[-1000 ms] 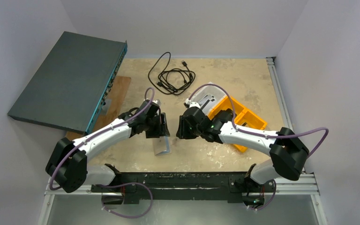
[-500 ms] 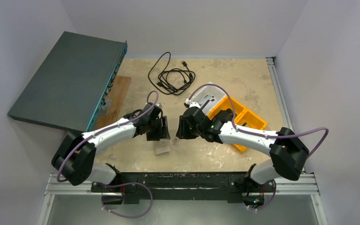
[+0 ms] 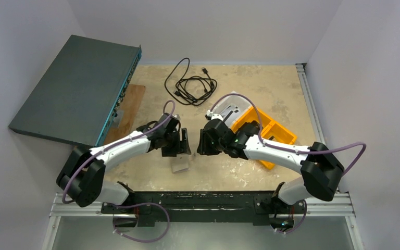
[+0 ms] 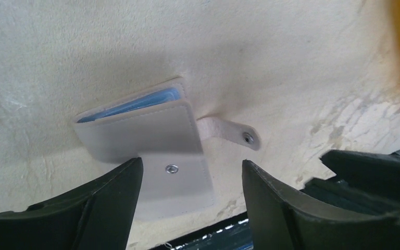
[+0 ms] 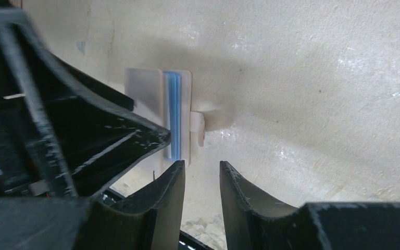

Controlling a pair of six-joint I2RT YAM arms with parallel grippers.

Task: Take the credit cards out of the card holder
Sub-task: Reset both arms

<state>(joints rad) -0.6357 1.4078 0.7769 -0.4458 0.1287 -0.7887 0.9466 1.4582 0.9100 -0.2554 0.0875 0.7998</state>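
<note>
The cream-beige card holder [image 3: 179, 165] [image 4: 146, 135] [image 5: 146, 86] lies folded on the table near the front edge. Its closure tab [image 4: 232, 133] sticks out unfastened. Thin blue layers [image 5: 173, 114] show between its covers; I cannot tell whether they are credit cards or lining. My left gripper [image 3: 185, 141] [image 4: 191, 164] hovers over it, open, its fingers on either side of the holder's snap corner without touching. My right gripper [image 3: 202, 143] [image 5: 201, 165] faces it from the right, open by a narrow gap with nothing between its fingers.
An orange bin [image 3: 268, 133] and a white tray [image 3: 230, 107] stand behind the right arm. A coiled black cable [image 3: 190, 83] lies at the back. A dark flat box [image 3: 78, 88] leans over a wooden board [image 3: 130, 107] on the left. The black rail [image 3: 203, 200] borders the front.
The left jaws have widened and the card holder has gone from tilted under the left gripper to lying flat on the table. The right arm has barely moved.
</note>
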